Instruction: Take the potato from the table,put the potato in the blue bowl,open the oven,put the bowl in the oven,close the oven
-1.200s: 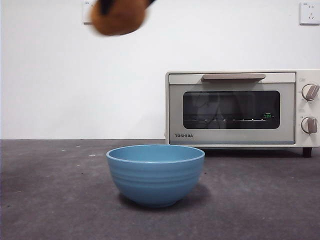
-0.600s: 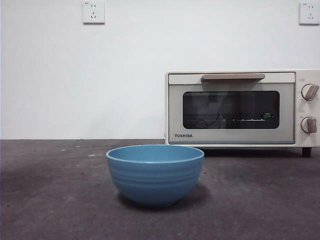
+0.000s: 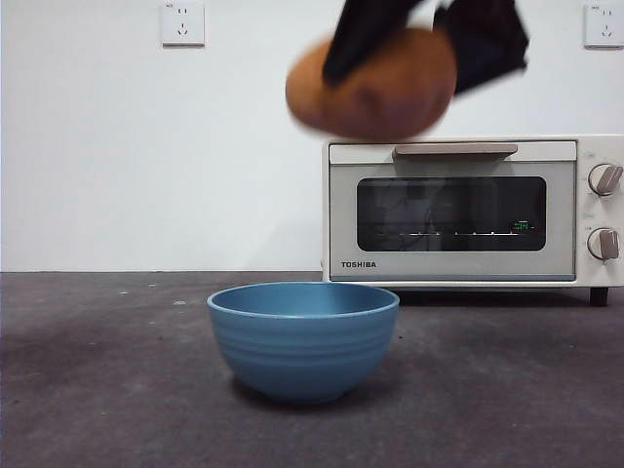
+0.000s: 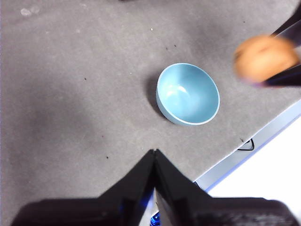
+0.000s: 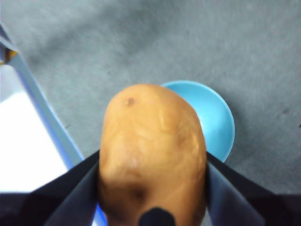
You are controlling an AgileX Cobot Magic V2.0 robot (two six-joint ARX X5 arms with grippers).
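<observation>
The potato (image 5: 153,155) is a smooth, rounded orange-brown lump with a small dark eye near one end and faint creases in its skin; the right gripper (image 5: 153,162) clenches it between its two black jaws, one pressed to each flank. In the front view the potato (image 3: 372,86) hangs in the air, clear of the table (image 3: 97,390), above and slightly to the oven side of the blue bowl (image 3: 303,339), and its outline there is smeared by motion blur. The bowl is deep, matte blue, with faint ridges round its outside; it stands upright on the table, in front of the oven (image 3: 473,210) and apart from it. From the right wrist the potato covers much of the bowl (image 5: 218,120), so only part of the rim and inner wall shows. The oven's door is shut, its right side cut off by the frame. The left gripper (image 4: 154,157) waits high over the table with its jaws pressed together on nothing, and from there the potato (image 4: 265,57) is only a blurred orange shape beside the bowl (image 4: 188,94).
</observation>
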